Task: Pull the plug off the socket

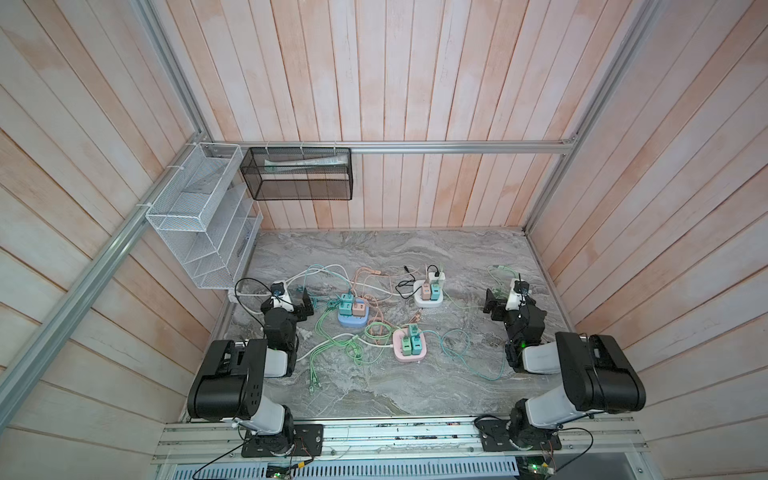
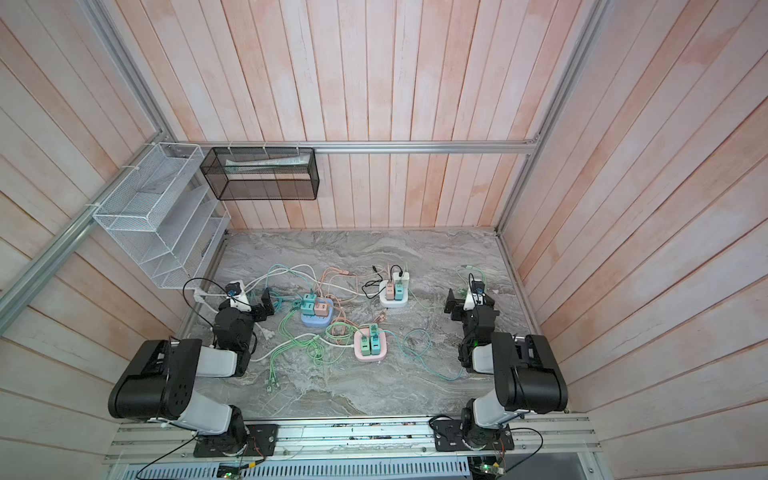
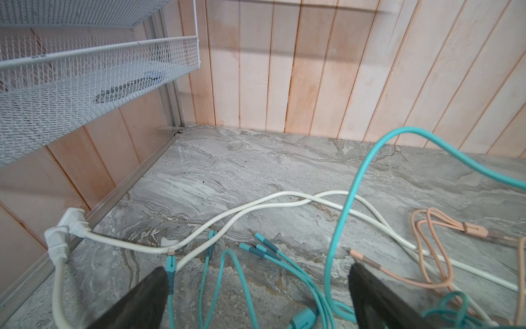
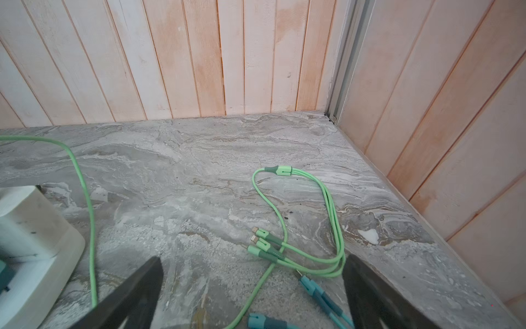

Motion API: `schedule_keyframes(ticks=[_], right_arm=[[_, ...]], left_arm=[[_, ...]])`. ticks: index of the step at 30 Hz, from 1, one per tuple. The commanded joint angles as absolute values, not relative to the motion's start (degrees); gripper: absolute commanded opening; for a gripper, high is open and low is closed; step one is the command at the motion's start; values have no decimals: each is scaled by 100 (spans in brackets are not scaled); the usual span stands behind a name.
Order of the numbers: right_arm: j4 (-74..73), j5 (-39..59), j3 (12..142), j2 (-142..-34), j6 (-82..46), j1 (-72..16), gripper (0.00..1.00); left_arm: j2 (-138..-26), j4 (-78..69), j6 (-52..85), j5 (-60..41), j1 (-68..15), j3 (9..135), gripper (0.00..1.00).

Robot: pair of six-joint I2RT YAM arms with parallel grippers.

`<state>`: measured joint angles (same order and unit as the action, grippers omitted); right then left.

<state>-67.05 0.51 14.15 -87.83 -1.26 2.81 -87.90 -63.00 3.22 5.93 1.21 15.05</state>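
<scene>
The left gripper point(image 3: 257, 275) and right gripper point(image 4: 253, 263) were held wide open, empty. Plugs point(image 1: 345, 301) were seated in the blue socket point(image 1: 351, 321).

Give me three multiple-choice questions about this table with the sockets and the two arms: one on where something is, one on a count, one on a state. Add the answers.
1. Which socket block lies nearest the table edge at the bottom of the top views?
A white
B pink
C blue

2. How many socket blocks are on the table?
A two
B three
C five

3. How do the two tools stand?
A both open, gripping nothing
B left shut on a cable
C right shut on a plug

Answers:
1 B: in both top views the pink socket block sits lower than the blue socket block and the white socket block.
2 B: those three are the only ones in view.
3 A: the left tool and the right tool each stand wide open with nothing gripped.
</scene>
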Motion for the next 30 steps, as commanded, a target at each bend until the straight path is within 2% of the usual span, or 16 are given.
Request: schedule_keyframes(ticks=[1, 25, 30], right_arm=[[-6736, 32, 1468, -8692, -97, 266, 98], [-6737, 114, 1461, -8692, -137, 327, 97], [-6893, -26, 1450, -8676, -249, 316, 93]], left_arm=[[-8798, -6380, 332, 536, 112, 1616, 100], [-8789, -6378, 333, 536, 110, 1617, 100], [-8733, -6450, 369, 535, 151, 1646, 100]])
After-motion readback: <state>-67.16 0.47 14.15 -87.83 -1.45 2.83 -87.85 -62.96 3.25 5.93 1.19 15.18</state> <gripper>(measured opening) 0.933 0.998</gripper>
